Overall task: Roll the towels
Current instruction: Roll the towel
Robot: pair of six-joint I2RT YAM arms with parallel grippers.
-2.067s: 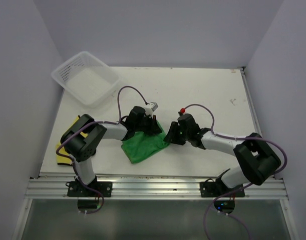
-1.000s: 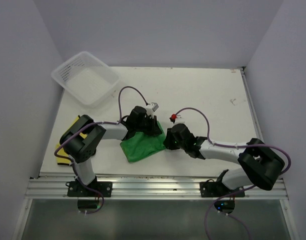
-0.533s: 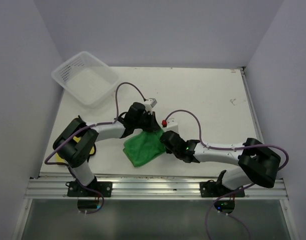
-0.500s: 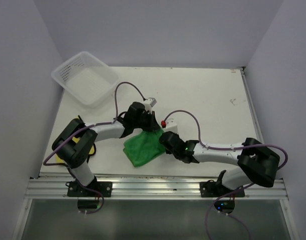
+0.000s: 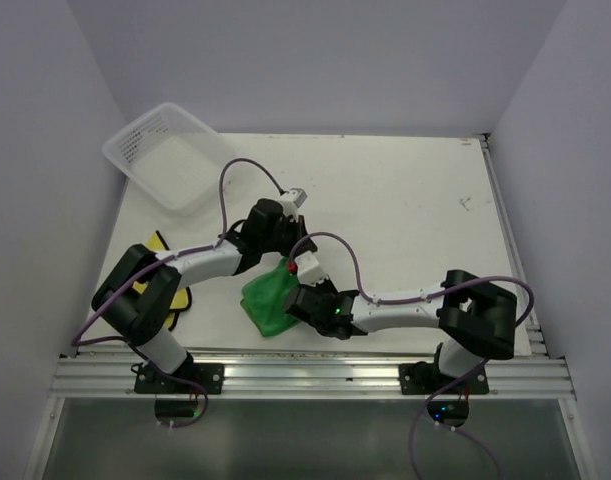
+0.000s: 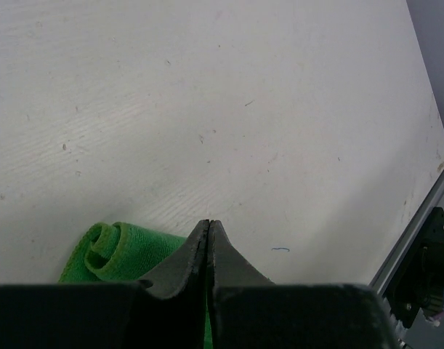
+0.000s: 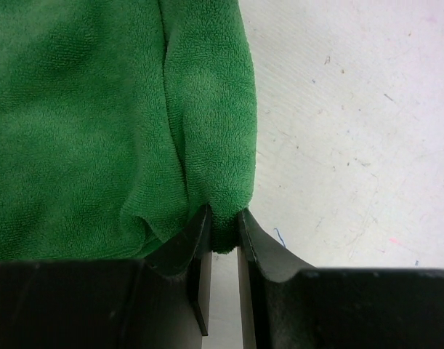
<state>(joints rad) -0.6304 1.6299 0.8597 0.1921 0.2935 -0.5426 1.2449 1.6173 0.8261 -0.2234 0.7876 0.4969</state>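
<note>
Now the right claw (image 7: 222, 227) has swung from the 3 o'clock side of the green towel (image 5: 265, 303) round to its 5 o'clock edge. Its jaws are narrow and pinch a fold of the cloth's border. The towel has bunched from a flat spread into a tighter, narrower heap. The left claw (image 6: 209, 224) has drawn back toward the towel's 12 o'clock side, its fingers pressed together with nothing between them. Its wrist view shows a rolled spiral end of the towel just beside them at 8 o'clock. The towel lies near the 6 o'clock edge of the worktop (image 5: 415, 200), and bare surface runs from 12 round to 4 o'clock. The white mesh basket (image 5: 135, 125) sits at the 10 o'clock corner. The yellow towel (image 5: 153, 243) at 8 o'clock is mostly hidden under the left arm, so its shape cannot be made out.
</note>
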